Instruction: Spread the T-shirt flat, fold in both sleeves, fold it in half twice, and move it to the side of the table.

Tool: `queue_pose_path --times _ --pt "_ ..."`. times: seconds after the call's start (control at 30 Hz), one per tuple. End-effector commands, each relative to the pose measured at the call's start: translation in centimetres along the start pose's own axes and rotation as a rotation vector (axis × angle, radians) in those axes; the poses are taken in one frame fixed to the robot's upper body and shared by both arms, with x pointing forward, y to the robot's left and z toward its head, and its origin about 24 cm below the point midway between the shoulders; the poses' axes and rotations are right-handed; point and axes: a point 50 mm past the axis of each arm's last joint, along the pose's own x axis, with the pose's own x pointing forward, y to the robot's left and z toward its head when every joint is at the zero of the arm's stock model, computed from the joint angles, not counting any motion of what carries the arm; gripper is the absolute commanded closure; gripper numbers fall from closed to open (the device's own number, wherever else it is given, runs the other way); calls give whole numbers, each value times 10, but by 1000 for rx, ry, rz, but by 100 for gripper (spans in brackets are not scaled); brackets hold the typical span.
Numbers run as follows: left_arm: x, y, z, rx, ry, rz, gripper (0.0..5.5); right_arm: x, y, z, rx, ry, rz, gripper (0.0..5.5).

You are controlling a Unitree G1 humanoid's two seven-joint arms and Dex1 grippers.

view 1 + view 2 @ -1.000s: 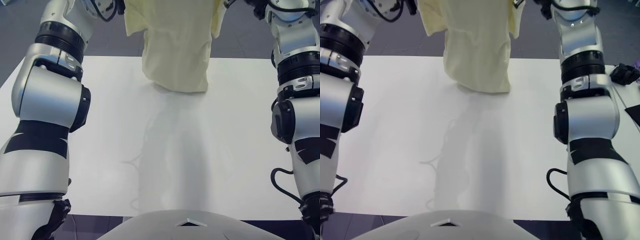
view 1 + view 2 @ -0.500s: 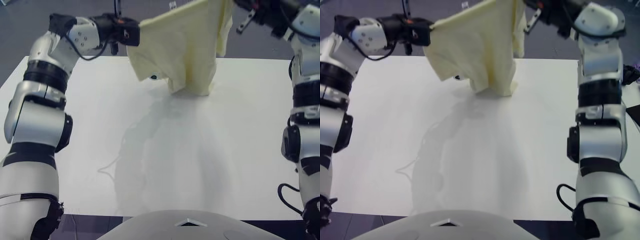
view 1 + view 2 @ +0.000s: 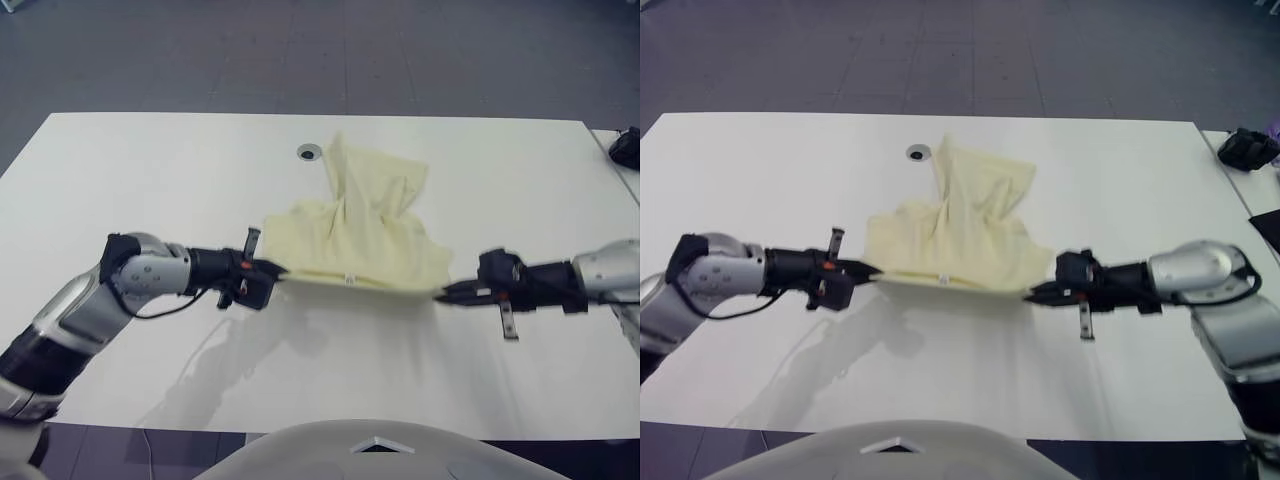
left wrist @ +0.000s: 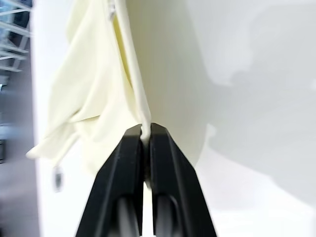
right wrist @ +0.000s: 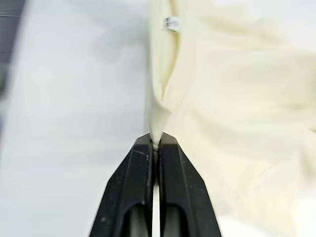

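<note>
1. Left eye view: white surface (image 3: 120, 190) carries everything.
2. Pale yellow T-shirt (image 3: 365, 235) lies bunched mid-surface, near edge taut.
3. Left gripper (image 3: 274, 271), at the shirt's 9 o'clock, fingers clamped on it.
4. Right gripper (image 3: 443, 293), 3 o'clock, fingers clamped likewise.

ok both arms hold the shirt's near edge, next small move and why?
Probably draw both toward the robot, keeping the edge taut. The left gripper and right gripper have fingers shut on the near edge of the T-shirt, stretched between them, but its far part lies bunched on the table.
</note>
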Motion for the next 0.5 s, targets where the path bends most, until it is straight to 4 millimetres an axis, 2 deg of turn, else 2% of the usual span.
queue_pose_path --times 0.03,0.17,0.2,0.33,0.43,0.5 --pt "-5 -25 33 -41 1 -148 548 4 38 4 5 118 142 550" --pt "-3 -36 42 -99 -8 -159 548 5 45 -2 33 143 107 550" --pt "-5 -37 44 -117 -20 -164 515 3 45 -1 37 141 97 521" --pt "-21 -35 47 -211 -91 -203 460 -15 45 12 64 99 92 471" --pt "-47 -20 41 -363 -162 -199 409 -39 35 24 103 36 63 422" --pt "-63 9 28 -434 -205 -41 362 -52 15 34 111 -62 -33 376"
